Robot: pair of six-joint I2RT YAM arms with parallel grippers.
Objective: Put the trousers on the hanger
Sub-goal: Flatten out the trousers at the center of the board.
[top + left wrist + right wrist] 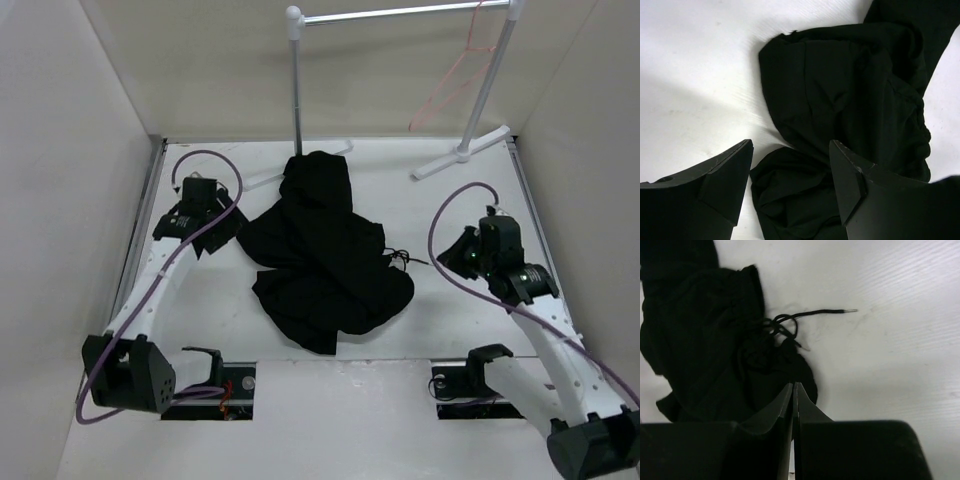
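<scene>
The black trousers (325,250) lie crumpled in the middle of the white table. They also show in the left wrist view (850,90) and the right wrist view (705,340), where a thin drawstring (815,314) trails off to the right. The pink-orange wire hanger (455,75) hangs on the rack's rail at the back right. My left gripper (228,228) is open and empty, just left of the trousers, its fingers (725,175) above the cloth's edge. My right gripper (447,258) is shut and empty, right of the trousers, near the drawstring end.
The white-and-silver garment rack (400,14) stands at the back, one post (297,90) just behind the trousers, its T-feet (462,153) on the table. White walls enclose the left, right and back sides.
</scene>
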